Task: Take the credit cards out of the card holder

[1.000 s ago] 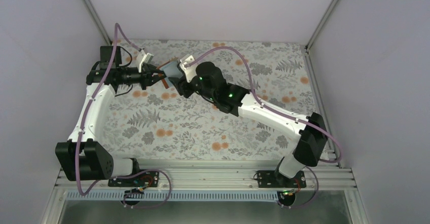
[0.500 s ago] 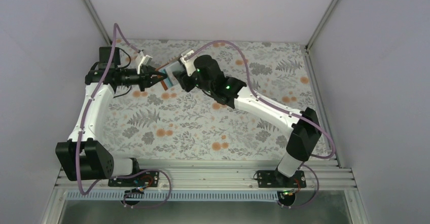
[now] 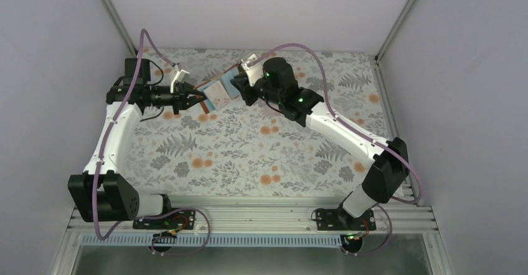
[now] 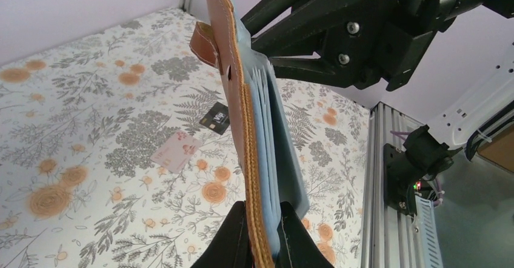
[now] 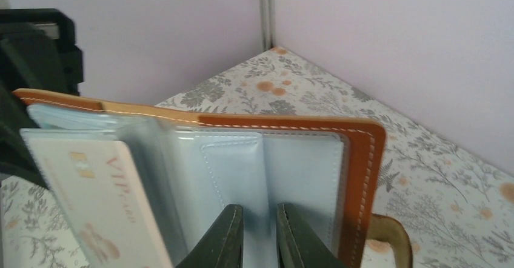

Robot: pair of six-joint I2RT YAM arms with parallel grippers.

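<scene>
The card holder point(image 3: 213, 94) hangs above the back left of the table, spread open between both grippers. My left gripper point(image 4: 265, 234) is shut on its lower edge, rust-brown leather point(image 4: 225, 68) on one side and pale blue leaves on the other. My right gripper point(image 5: 259, 237) is at a pale blue inner leaf point(image 5: 297, 171), jaws nearly together. A pale card with red "VIP" lettering point(image 5: 100, 201) sits in the holder's left side. Two credit cards lie on the table below: a pale pink one point(image 4: 176, 151) and a black one point(image 4: 215, 120).
The floral tablecloth point(image 3: 249, 157) covers the table. White enclosure walls stand close behind the holder point(image 5: 363, 43). An aluminium rail point(image 4: 380, 177) runs along the table's edge. The right arm's black wrist point(image 4: 376, 31) is just behind the holder.
My right gripper has narrowed its jaws at the holder's inner leaf and moved back and to the right, and the holder has come open so its pale inside shows. The left gripper has hardly moved.
</scene>
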